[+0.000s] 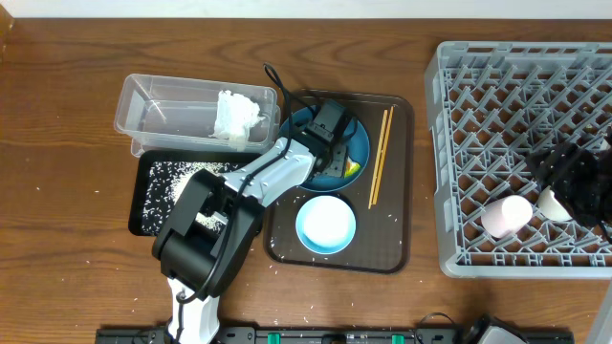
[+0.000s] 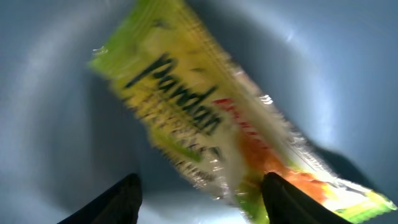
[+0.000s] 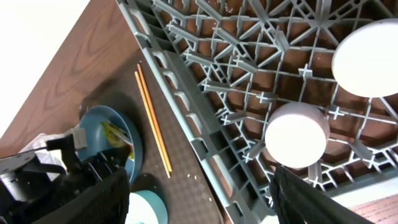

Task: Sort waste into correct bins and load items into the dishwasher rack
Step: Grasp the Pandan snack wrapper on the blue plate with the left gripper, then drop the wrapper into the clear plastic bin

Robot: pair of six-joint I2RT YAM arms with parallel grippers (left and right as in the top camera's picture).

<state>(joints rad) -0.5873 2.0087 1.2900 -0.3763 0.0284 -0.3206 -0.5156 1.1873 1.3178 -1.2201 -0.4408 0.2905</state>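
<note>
Most of the small green-and-orange snack wrapper hides overhead beneath the left pincer; only the blurred wrist view shows released fingers flanking it on the big round blue plate. The right pincer, released too, hangs over the large grey plastic lattice rack with two cups: small pink cup, white cup cut off.

Blurred ahead of the left jaws: wrapper, clipped at the corner. Above the right jaws: white cup, cropped at the edge.
</note>
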